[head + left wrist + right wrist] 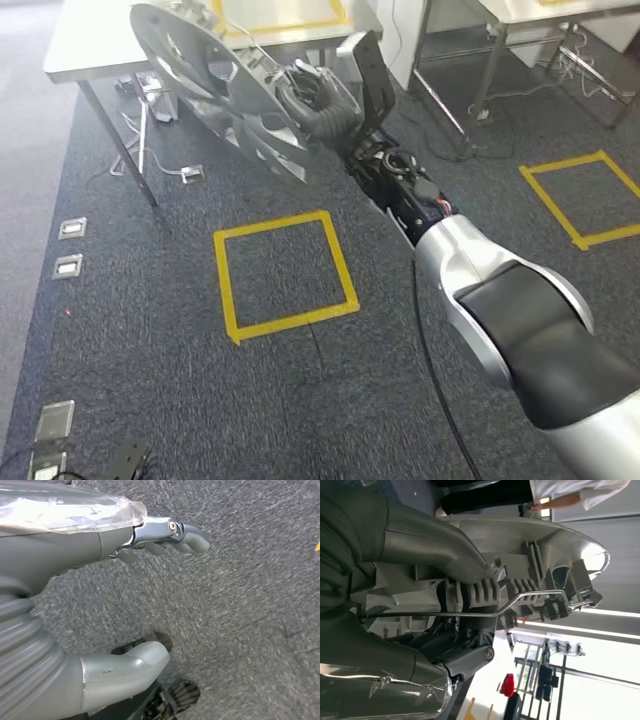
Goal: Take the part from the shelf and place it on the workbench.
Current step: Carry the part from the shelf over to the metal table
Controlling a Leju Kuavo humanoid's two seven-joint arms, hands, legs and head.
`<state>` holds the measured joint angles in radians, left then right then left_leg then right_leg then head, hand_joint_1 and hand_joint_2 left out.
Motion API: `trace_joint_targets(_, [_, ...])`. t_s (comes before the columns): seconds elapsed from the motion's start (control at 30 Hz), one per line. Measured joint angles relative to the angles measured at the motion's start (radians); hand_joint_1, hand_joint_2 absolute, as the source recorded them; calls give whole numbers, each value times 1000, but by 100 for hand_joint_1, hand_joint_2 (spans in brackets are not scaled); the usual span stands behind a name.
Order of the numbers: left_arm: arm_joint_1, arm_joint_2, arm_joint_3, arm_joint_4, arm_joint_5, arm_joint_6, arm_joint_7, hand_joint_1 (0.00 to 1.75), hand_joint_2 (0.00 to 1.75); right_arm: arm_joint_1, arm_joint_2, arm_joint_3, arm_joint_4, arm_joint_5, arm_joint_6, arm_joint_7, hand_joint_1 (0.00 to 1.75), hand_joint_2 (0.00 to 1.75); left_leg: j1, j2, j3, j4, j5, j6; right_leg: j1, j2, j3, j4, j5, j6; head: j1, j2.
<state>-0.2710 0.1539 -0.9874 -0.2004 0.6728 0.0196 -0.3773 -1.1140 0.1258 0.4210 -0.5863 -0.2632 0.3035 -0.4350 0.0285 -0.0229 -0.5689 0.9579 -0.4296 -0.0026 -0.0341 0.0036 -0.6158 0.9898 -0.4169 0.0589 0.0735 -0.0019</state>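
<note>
The part [219,85] was held up by the right hand [321,100] at the far middle, above the floor [151,330] and in front of a table [83,45] at the far left. A taped square [283,272] lay on the floor near of the part; another square [585,195] lay to the right. A second table [528,10] stood far right. The left hand [113,580] hung over the floor.

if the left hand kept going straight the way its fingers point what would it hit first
Probably only the grey carpet. The left hand hangs empty, fingers apart, with nothing ahead of the fingertips; depth is hard to judge.
</note>
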Motion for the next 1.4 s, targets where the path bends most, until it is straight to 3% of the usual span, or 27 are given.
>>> trace_joint_targets(0.07, [5, 0, 0, 0, 2, 2, -2, 0, 175, 5, -3, -1, -2, 0, 2, 7, 175, 175, -1, -2, 0, 4, -4, -14, 5, 1, 7, -6, -13, -26, -6, 0])
trace_joint_targets(0.13, [11, 0, 0, 0, 2, 3, -4, 0, 175, 8, -6, -4, -6, 0, 4, 10, 175, 175, 1, 3, -2, 20, -6, -23, 5, 1, 24, -7, -9, -41, -11, 0])
trace_joint_targets(0.17, [12, 0, 0, 0, 2, 3, -5, 0, 175, 8, -7, -6, -9, 0, 2, 12, 175, 175, 1, 8, -20, 52, -11, -27, 4, 1, 33, -11, -10, -46, -14, 0])
trace_joint_targets(0.3, [16, 1, 0, 0, 2, 4, -6, 0, 175, 21, -11, -8, -11, 0, -1, 17, 175, 175, -2, 18, -182, 277, -77, -29, 14, 7, 62, -16, -31, -64, -29, 0])
trace_joint_targets(0.33, [18, 1, 0, 0, 2, 4, -6, 0, 175, 26, -11, -8, -11, 0, -1, 17, 175, 175, -6, 18, -205, 285, -82, -24, 18, 10, 71, -17, -40, -66, -30, 0])
trace_joint_targets(0.37, [19, 1, 0, 0, 2, 4, -6, 0, 175, 28, -11, -8, -11, 0, -1, 16, 175, 175, -11, 18, -211, 259, -68, -15, 22, 12, 83, -17, -50, -68, -31, 0])
trace_joint_targets(0.4, [19, 1, 0, 0, 2, 4, -6, 0, 175, 29, -11, -8, -11, 0, -1, 16, 175, 175, -18, 18, -200, 200, -31, -1, 27, 13, 96, -18, -60, -70, -32, 0])
trace_joint_targets(0.47, [21, 7, 0, 1, 2, 4, -6, 0, 175, 31, -14, -8, -11, 0, 0, 17, 175, 175, -40, 16, -162, 55, 81, 35, 33, 15, 119, -22, -80, -71, -32, 0])
trace_joint_targets(0.53, [20, 13, 1, 1, 2, 4, -7, 0, 175, 35, -16, -8, -12, 0, 1, 17, 175, 175, -56, 14, -136, -23, 138, 54, 33, 17, 134, -31, -93, -66, -33, 0])
trace_joint_targets(0.6, [18, 13, 1, 1, 2, 4, -7, 0, 175, 35, -17, -8, -17, 0, 2, 16, 175, 175, -55, 15, -115, -40, 127, 55, 33, 16, 149, -41, -98, -58, -34, 0])
trace_joint_targets(0.67, [18, 12, 1, 1, 2, 4, -7, 0, 175, 33, -18, -8, -23, 0, 0, 16, 175, 175, -48, 15, -85, -57, 118, 59, 36, 12, 137, 1, -102, -52, -31, 0])
trace_joint_targets(0.73, [20, 10, 2, 1, 2, 4, -7, 0, 175, 42, -23, -9, -22, 0, 0, 16, 175, 175, -42, 12, -56, -68, 104, 61, 36, 10, 73, 123, -132, -47, -24, 0])
trace_joint_targets(0.77, [22, 9, 2, 1, 2, 4, -7, 0, 175, 52, -25, -9, -21, 0, 0, 15, 175, 175, -39, 12, -42, -69, 93, 61, 34, 10, 36, 186, -161, -44, -21, 0])
trace_joint_targets(0.83, [28, 6, 2, 1, 2, 4, -7, 0, 175, 73, -28, -9, -19, 0, 0, 15, 175, 175, -34, 8, -14, -69, 70, 55, 28, 10, -16, 241, -214, -36, -17, 0])
trace_joint_targets(0.87, [31, 4, 2, 1, 2, 4, -7, 0, 175, 78, -29, -9, -19, 0, 0, 16, 175, 175, -31, 5, 0, -68, 59, 51, 24, 9, -26, 221, -212, -29, -16, 0])
trace_joint_targets(0.9, [32, 2, 2, 1, 2, 4, -7, 0, 175, 80, -29, -9, -19, 0, 0, 16, 175, 175, -28, 3, 13, -67, 47, 46, 19, 8, -27, 171, -178, -23, -14, 0])
trace_joint_targets(0.97, [33, 1, 2, 1, 2, 4, -7, 0, 175, 80, -34, -9, -18, 0, 0, 17, 175, 175, -24, -1, 30, -55, 24, 33, 8, 6, -18, 35, -47, -9, -10, 0])
trace_joint_targets(1.0, [32, 2, 2, 1, 2, 4, -7, 0, 175, 81, -37, -9, -18, 0, 0, 17, 175, 175, -23, -3, 33, -49, 14, 26, 6, 7, -12, -13, 5, -11, -10, 0])
trace_joint_targets(1.03, [32, 3, 2, 1, 2, 4, -7, 0, 175, 82, -39, -8, -18, 0, 0, 17, 175, 175, -23, -4, 32, -42, 5, 20, 7, 9, -9, -38, 36, -17, -11, 0])
trace_joint_targets(1.1, [28, 2, 2, 1, 2, 4, -7, 0, 175, 77, -39, -8, -21, 0, 1, 17, 175, 175, -21, -6, 30, -35, -4, 9, 11, 10, -2, -40, 34, -36, -15, 0])
trace_joint_targets(1.17, [22, 1, 3, 1, 2, 4, -7, 0, 175, 64, -40, -9, -25, 0, 1, 17, 175, 175, -18, 1, 10, 6, -8, -3, 8, 9, 9, -43, 28, -48, -17, 0])
trace_joint_targets(1.23, [21, 0, 4, 1, 2, 4, -7, 0, 175, 66, -41, -10, -24, 0, -1, 16, 175, 175, -14, 15, -49, 117, -31, -21, 6, 9, 34, -50, 17, -56, -23, 0])
trace_joint_targets(1.3, [24, -1, 4, 1, 2, 4, -7, 0, 175, 87, -43, -11, -20, 0, -1, 15, 175, 175, -10, 23, -120, 237, -86, -35, 6, 9, 61, -54, 0, -59, -29, 0])
trace_joint_targets(1.33, [25, -2, 4, 1, 2, 4, -7, 0, 175, 96, -44, -12, -18, 0, -1, 15, 175, 175, -10, 24, -146, 264, -106, -35, 6, 10, 74, -54, -10, -60, -30, 0])
trace_joint_targets(1.37, [26, -3, 4, 1, 2, 4, -7, 0, 175, 100, -45, -12, -17, 0, -1, 15, 175, 175, -10, 25, -159, 256, -107, -31, 7, 11, 85, -54, -20, -60, -31, 0])
trace_joint_targets(1.4, [27, -2, 4, 1, 2, 4, -7, 0, 175, 100, -45, -12, -17, 0, -1, 15, 175, 175, -13, 25, -157, 212, -81, -22, 8, 12, 96, -55, -29, -59, -33, 0])
